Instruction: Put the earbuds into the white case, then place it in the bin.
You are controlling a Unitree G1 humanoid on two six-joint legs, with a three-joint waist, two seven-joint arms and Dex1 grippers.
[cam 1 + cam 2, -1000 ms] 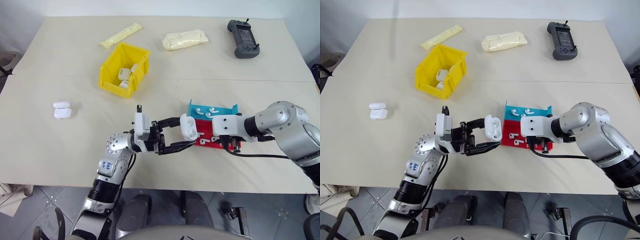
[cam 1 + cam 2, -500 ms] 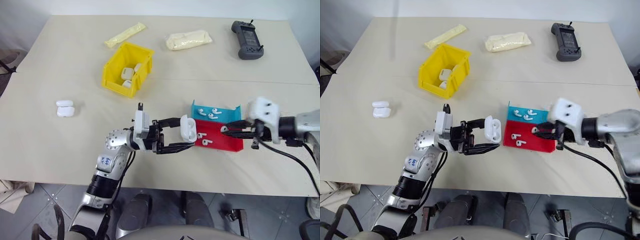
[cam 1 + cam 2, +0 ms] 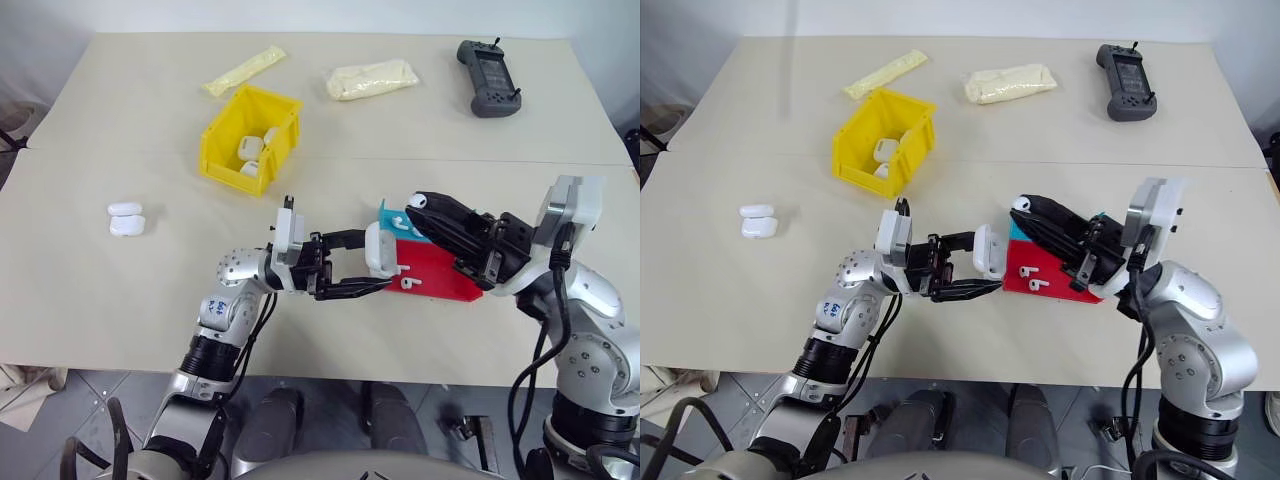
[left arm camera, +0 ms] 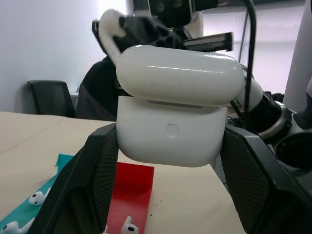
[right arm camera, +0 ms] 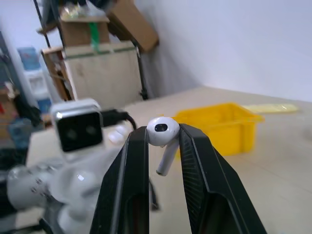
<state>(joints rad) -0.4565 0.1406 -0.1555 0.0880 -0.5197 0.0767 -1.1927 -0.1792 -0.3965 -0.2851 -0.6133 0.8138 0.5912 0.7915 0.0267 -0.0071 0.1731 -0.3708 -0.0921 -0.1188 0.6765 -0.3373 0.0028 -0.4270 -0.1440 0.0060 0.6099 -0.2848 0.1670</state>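
Both arms were silver-grey metal with rounded joint housings and black cables trailing beneath. Each gripper, left (image 3: 362, 264) and right (image 3: 424, 203), had black fingers behind a white camera block; the left forearm bore small, perhaps handwritten, blue markings.

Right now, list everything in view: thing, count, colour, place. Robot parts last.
Table: one, beige, under everything.
Bin: one, yellow, far left of centre, white cases inside.
White case: one, lid open, in the left gripper.
Spare case: one, white, left side of the table.
Earbud: one, white, in the right gripper.
Blue tray: one, holds earbuds, behind the red tray.
Red tray: one, holds earbuds, near edge.
Packets: two, pale yellow, far edge.
Controller: one, dark grey, far right.
Left gripper: shut on the case.
Right gripper: shut on the earbud.
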